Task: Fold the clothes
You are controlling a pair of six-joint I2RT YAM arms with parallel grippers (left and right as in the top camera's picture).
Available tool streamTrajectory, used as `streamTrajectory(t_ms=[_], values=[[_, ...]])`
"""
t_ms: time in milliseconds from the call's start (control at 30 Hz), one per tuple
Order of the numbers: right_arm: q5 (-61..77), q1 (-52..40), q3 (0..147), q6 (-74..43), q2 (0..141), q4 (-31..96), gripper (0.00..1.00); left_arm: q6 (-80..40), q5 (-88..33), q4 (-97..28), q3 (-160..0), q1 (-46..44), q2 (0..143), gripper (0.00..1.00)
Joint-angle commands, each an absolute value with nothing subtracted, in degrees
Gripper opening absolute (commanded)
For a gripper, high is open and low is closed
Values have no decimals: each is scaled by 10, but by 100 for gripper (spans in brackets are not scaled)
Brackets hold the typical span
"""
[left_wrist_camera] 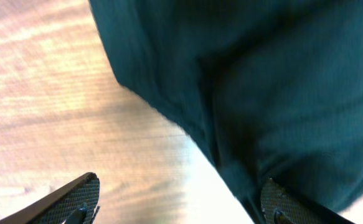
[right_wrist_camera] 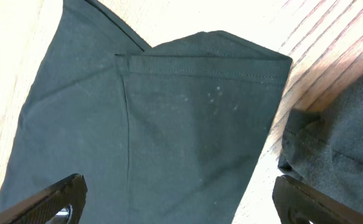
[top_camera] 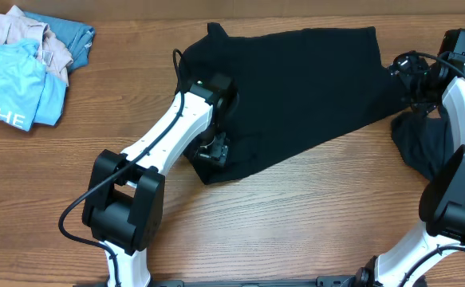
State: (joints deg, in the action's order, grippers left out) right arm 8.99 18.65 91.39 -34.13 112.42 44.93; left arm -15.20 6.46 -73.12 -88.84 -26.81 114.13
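Black T-shirt (top_camera: 296,88) lies slantwise on the wooden desk (top_camera: 312,215), lower-left to upper-right; left fingers (left_wrist_camera: 75,199) and right fingers (right_wrist_camera: 50,199) are spread.

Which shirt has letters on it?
The light-blue shirt at the far left: it has white letters. The black shirt, the beige one and the teal one show none.

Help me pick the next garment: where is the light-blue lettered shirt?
Overhead view: the light-blue shirt lies at the table's far left, in a pile with the beige one, well left of the black T-shirt.
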Motion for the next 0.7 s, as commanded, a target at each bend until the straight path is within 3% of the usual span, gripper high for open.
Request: streamTrajectory(t_ms=[0,267,667], values=[[90,187,927,-327,1103,447,100,-145,11,-765,-886,-269,1128,82],[91,187,927,-327,1103,450,100,-164,77,-731,-886,-269,1129,80],[90,187,927,-325,1103,456,100,-145,44,-722,-866,-247,1139,72]])
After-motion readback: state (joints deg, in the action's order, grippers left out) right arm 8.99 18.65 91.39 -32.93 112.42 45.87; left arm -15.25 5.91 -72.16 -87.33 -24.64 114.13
